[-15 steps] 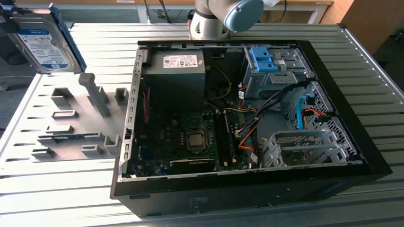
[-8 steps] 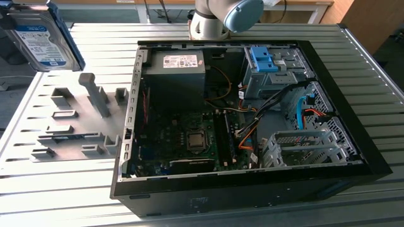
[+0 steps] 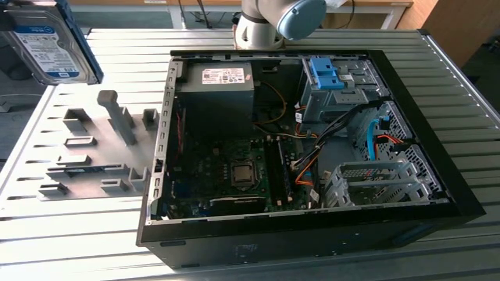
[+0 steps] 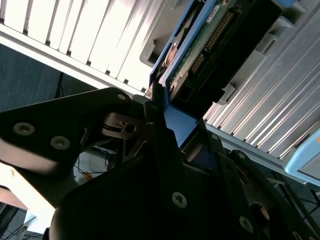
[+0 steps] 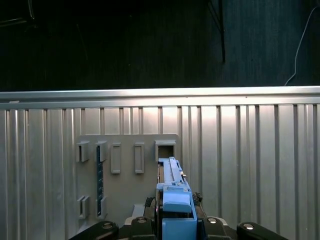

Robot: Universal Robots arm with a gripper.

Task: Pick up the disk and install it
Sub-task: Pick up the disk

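White-and-blue-labelled disk (image 3: 47, 44), gripped by end effector (image 5: 176, 222)

Blue-framed, white-labelled silver disk (image 3: 43, 42) hangs on edge, lifted

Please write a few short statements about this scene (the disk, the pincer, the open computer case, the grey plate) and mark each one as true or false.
1. The pincer is closed on the silver rectangular disk in its blue plastic carrier. True.
2. The disk already sits inside the large black metal computer case. False: it is outside the case, towards the exterior view's left.
3. The computer case lies open, with its green circuit board showing. True.
4. The flat grey holder plate lies on the exterior view's right of the case. False: it lies on the exterior view's left of the case.
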